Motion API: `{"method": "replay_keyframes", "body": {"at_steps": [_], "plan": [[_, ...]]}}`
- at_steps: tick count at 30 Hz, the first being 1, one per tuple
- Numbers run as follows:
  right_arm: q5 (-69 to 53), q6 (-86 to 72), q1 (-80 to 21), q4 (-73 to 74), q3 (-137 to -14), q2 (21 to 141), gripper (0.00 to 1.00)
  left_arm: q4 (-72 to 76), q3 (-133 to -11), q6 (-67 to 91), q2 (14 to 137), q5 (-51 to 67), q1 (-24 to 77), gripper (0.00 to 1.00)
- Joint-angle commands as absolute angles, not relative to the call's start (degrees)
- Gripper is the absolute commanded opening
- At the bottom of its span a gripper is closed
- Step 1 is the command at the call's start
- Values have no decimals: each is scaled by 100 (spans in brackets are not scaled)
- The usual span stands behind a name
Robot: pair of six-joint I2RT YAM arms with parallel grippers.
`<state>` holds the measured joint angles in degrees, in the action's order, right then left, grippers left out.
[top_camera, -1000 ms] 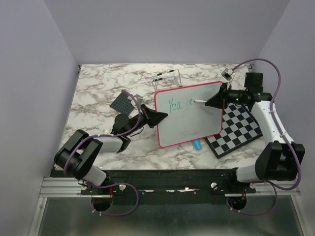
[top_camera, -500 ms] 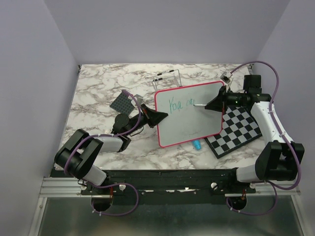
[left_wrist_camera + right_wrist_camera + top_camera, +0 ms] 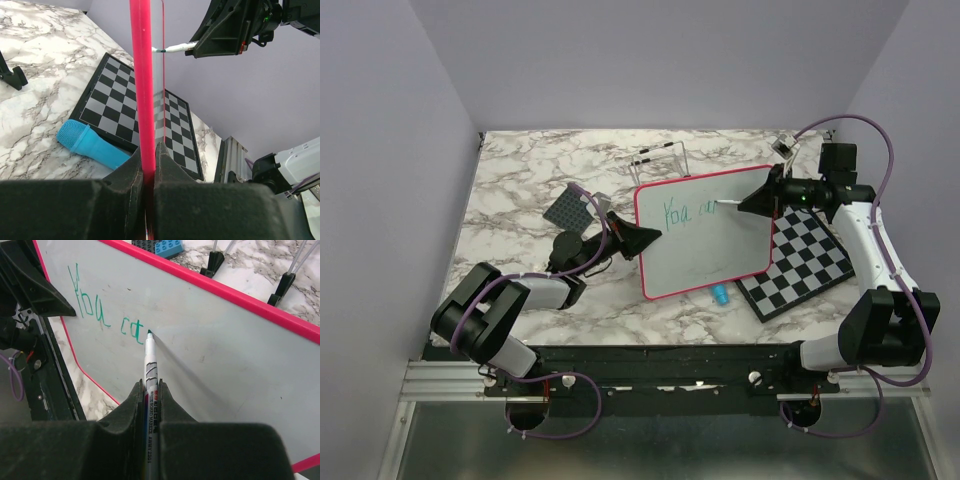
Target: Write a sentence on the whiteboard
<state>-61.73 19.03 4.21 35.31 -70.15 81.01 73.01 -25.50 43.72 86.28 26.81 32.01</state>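
Observation:
The whiteboard (image 3: 710,240) with a pink-red frame stands tilted in the middle of the table. My left gripper (image 3: 645,238) is shut on its left edge; the frame (image 3: 141,75) shows edge-on between my jaws in the left wrist view. My right gripper (image 3: 752,204) is shut on a white marker (image 3: 151,365) with a green tip. The tip sits at the board (image 3: 225,345) just right of the green-teal sentence (image 3: 102,315), which reads roughly "You c" plus part of a letter; it also shows in the top view (image 3: 682,211).
A black-and-white checkered board (image 3: 805,265) lies flat at the right, partly under the whiteboard. A blue toy microphone (image 3: 719,294) lies at the whiteboard's near edge. A wire stand (image 3: 660,158) and a dark brick plate (image 3: 570,209) sit behind and left.
My right gripper has shifted slightly up and back along the first line of writing, with the marker tip staying near the end of the letters. The left arm and board have not moved.

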Motion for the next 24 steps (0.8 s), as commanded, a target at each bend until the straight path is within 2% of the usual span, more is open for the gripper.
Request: {"method": "replay_keyframes", "body": {"at_steps": [1, 19, 24], "plan": [[-5906, 1784, 545, 3322, -7110, 8148, 0, 7339, -2566, 3814, 8675, 2918, 3217, 0], [-5889, 2681, 633, 4166, -6610, 7981, 1, 7286, -2628, 3797, 8719, 2927, 3217, 0], [-5976, 2567, 790, 4157, -6793, 7858, 1, 7269, -2637, 3797, 8701, 2935, 3217, 0]]}}
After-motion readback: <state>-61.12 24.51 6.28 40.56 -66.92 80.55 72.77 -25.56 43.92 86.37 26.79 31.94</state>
